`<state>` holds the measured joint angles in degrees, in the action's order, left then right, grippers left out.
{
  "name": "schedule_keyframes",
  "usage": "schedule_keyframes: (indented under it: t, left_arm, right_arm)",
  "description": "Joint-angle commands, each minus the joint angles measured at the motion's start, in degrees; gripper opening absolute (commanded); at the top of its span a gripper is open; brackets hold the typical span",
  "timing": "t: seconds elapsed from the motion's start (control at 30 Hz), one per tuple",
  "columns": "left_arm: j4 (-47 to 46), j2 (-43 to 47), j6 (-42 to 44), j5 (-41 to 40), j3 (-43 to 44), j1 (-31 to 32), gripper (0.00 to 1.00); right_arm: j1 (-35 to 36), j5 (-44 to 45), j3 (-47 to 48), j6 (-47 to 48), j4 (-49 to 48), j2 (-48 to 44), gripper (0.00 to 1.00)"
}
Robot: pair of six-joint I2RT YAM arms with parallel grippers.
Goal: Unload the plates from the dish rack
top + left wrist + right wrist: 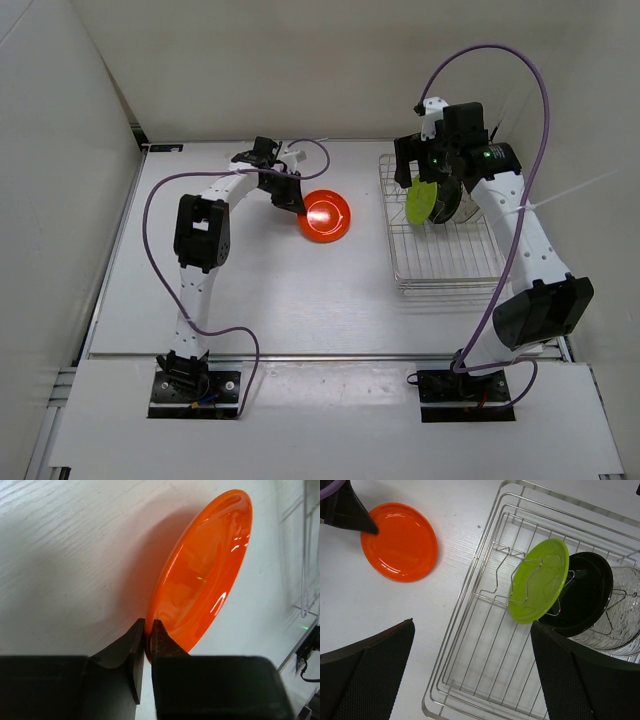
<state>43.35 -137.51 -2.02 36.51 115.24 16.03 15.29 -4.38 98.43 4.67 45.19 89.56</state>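
The left gripper [148,630] is pinching the near rim of the orange plate [205,570], its jaws pressed together on the thin edge, and the plate is lying out of the rack on the white table [250,300], about midway between the side edges and toward the far edge; whether it is resting fully flat or is tipped up slightly at the held side cannot be told. The right gripper [472,625] is hovering with its fingers spread wide above the dish rack [470,580], which is sitting along the bench's right edge toward the far right corner. Inside it, the yellow-green plate [540,580], the black plate [587,590] and the clear plate [625,615] are leaning on edge among the wire dividers, overlapping one behind another. The risks appear to be sitting on both sides. If the left jaws are letting go while the orange plate is tilted, it is likely to drop and skid or rattle. If the right arm is descending off line, a finger is liable to be snagging a divider wire or nudging the yellow-green plate into the black one behind it, toppling the row. The clear plate, hard to make out against the wires, is the one most at risk of a misjudged grip.
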Motion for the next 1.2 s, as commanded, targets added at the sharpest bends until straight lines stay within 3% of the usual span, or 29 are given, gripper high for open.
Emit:
schedule_keyframes:
  t: [0.0, 0.13, 0.27, 0.37, 0.43, 0.63, 0.8, 0.97, 1.17]
  left_arm:
    - [0.5, -0.9, 1.4, -2.2, 1.2, 0.1, 0.23]
    - [0.5, -2.1, 1.4, -4.3, 2.6, 0.1, 0.37]
    - [1.2, -2.1, 1.4, -6.3, 4.7, -0.4, 0.58]
    - [1.2, 0.9, 1.4, -8.5, 4.7, -1.0, 0.78]
    - [1.2, 4.8, 1.9, -9.6, 2.5, -1.6, 1.0]
    - [3.6, 16.5, 2.5, -13.6, 0.2, -4.5, 1.0]
    - [5.6, 26.7, 4.5, -19.6, -4.8, -5.0, 1.0]
    - [6.8, 35.4, 5.6, -23.2, -9.1, -5.0, 1.0]
    - [6.8, 38.1, 6.2, -23.9, -12.2, -5.0, 1.0]
  right_arm:
    - [0.0, 0.7, -0.3, 0.3, -1.9, -0.1, 1.0]
    - [0.0, 0.7, -0.8, 0.8, -1.9, -0.1, 1.0]
    - [0.0, 0.7, -3.3, 3.7, -2.5, -0.1, 0.97]
    - [0.0, 5.9, -5.3, 5.6, -4.9, 0.5, 0.93]
    - [0.0, 9.5, -5.3, 6.8, -5.7, 2.4, 0.9]
    - [-0.5, 16.3, -1.8, 8.3, -7.8, 9.2, 0.81]
    - [-2.1, 19.4, 2.3, 8.9, -9.1, 14.9, 0.62]
    - [-3.9, 19.9, 3.5, 8.9, -9.6, 18.5, 0.61]
    - [-4.0, 19.9, 4.0, 8.9, -10.1, 19.7, 0.58]
